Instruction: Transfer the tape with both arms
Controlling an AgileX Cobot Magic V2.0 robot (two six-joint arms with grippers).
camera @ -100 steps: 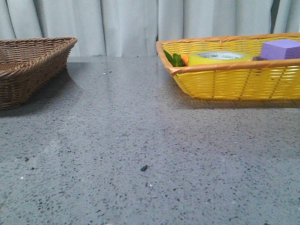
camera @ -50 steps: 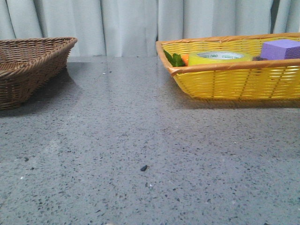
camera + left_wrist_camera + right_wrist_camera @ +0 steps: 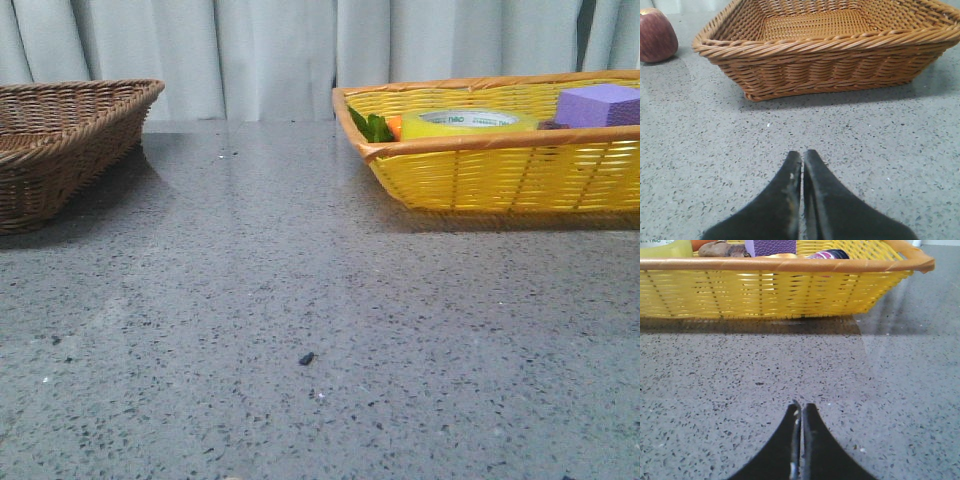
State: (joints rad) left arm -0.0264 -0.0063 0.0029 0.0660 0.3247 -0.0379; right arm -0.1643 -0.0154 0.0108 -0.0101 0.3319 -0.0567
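Nothing had yet been grasped: the left gripper (image 3: 801, 165) hung low over the grey speckled table (image 3: 300, 300) with its two black fingers pressed together on nothing, facing the brown wicker basket (image 3: 830, 45), and the right gripper (image 3: 801, 415) was likewise closed and empty, facing the near wall of the yellow basket (image 3: 775, 290). By my reading the task stood at its very start, the approach not begun. The tape (image 3: 468, 123) lay flat inside the yellow basket, toward its left end, the white core with green lettering facing up. Beside it within that basket sat a purple block (image 3: 598, 104) toward the right, some green and orange items (image 3: 380, 127) at the left corner, and, in the right wrist view, a brownish lump and a dark cylindrical thing that I could not identify. The brown wicker basket, well apart from the yellow one, looked empty, and a reddish round object (image 3: 657, 36) rested on the table just beyond its corner. The next move probably called for the right claw to open, rise over the yellow rim and descend on the roll.
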